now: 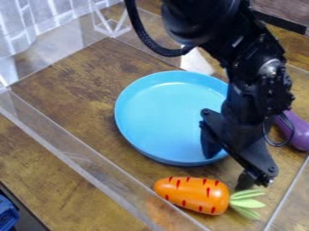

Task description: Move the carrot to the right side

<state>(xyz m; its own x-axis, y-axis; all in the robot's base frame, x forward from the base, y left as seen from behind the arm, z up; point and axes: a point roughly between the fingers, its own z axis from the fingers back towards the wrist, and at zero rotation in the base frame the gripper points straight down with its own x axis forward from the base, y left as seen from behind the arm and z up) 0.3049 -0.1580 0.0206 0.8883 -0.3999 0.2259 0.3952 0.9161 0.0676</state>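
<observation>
Camera view
Carrot (193, 193): lay on its side on the wooden table (72, 99), near the front edge, orange body to the left, light green leafy top toward the right; just below and in front of the blue plate, apart from its rim.
Gripper (238, 155): pointed steeply down, hung over the plate's right front rim and just above the carrot's leafy end; fingers spread wide, nothing held between them; not touching the carrot as far as could be seen.
Fingers (257, 169): black, one tip reaching down close to the carrot's green top, the other over the plate's edge.
Arm (223, 45): black, came down from the top of the picture, bulky, covered part of the plate's far right side.
Blue plate (151, 104): round, shallow, sat in the middle of the table, bare where visible.
Eggplant (295, 131): purple, partly hidden behind the arm at the right edge, lay on the table beside the plate.
White object (197, 60): behind the plate, mostly hidden by the arm; could not be identified.
Clear wall (72, 153): transparent barrier ran along the table's front left side.
</observation>
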